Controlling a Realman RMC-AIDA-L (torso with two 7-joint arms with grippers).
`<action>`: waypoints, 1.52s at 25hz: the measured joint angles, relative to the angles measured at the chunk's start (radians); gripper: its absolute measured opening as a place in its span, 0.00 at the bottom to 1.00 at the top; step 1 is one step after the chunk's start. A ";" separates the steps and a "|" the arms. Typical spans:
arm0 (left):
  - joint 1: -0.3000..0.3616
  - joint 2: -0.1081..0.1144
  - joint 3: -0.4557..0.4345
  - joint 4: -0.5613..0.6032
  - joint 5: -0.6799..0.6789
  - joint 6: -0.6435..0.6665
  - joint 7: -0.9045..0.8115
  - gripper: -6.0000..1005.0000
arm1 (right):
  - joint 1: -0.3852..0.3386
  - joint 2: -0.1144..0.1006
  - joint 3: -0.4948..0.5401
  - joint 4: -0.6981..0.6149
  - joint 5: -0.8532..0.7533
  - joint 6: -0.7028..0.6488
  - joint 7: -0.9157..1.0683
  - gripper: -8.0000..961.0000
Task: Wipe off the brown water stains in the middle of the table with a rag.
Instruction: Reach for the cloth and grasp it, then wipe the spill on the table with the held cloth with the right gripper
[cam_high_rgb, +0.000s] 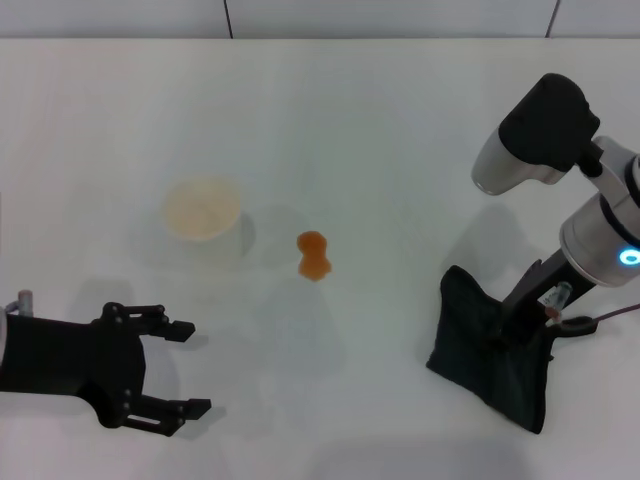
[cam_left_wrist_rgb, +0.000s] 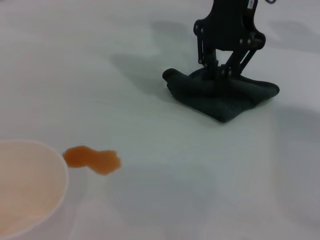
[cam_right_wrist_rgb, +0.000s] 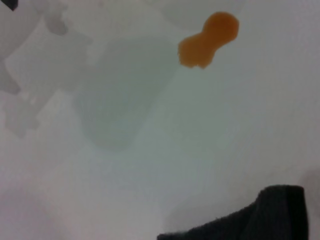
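Across the middle of the table (cam_high_rgb: 380, 150), a wide, plain white, smooth top, the brown water stains (cam_high_rgb: 313, 255) are seen as one small orange-brown blot with two lobes, lying flat on the bare surface. Just to the robot's left of the blot, a whitish cup (cam_high_rgb: 203, 210) with a beige inside is stood upright, near the blot but apart from it in the head view. At the far edge of the table, a pale wall with thin dark vertical seams (cam_high_rgb: 227, 18) is shown. Toward the robot's right and nearer its body, the rag (cam_high_rgb: 487, 345), a soft dark green-black cloth, is lying bunched on the table, well apart from the blot. The right gripper (cam_high_rgb: 527, 322) is lowered onto the rag, and its jaws are closing on a fold of the cloth at the middle, as is confirmed from the left wrist view, where the cloth is bunched up under the black fingers (cam_left_wrist_rgb: 220, 72). The left gripper (cam_high_rgb: 180, 368) is held low over the table at the robot's left, near its body, with its jaws spread apart and nothing between them. Soft grey shadows are cast on the white top beside the cup and both arms
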 joint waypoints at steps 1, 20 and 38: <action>-0.002 0.000 0.000 0.000 0.000 -0.002 0.000 0.89 | 0.001 0.000 -0.001 0.002 0.000 -0.002 0.000 0.23; -0.002 0.000 0.000 -0.001 -0.016 -0.014 0.003 0.89 | 0.010 0.002 -0.017 0.018 -0.028 0.007 -0.008 0.11; 0.029 0.000 0.026 -0.001 -0.052 -0.010 0.012 0.89 | 0.271 0.005 -0.014 0.233 -0.014 0.231 -0.156 0.07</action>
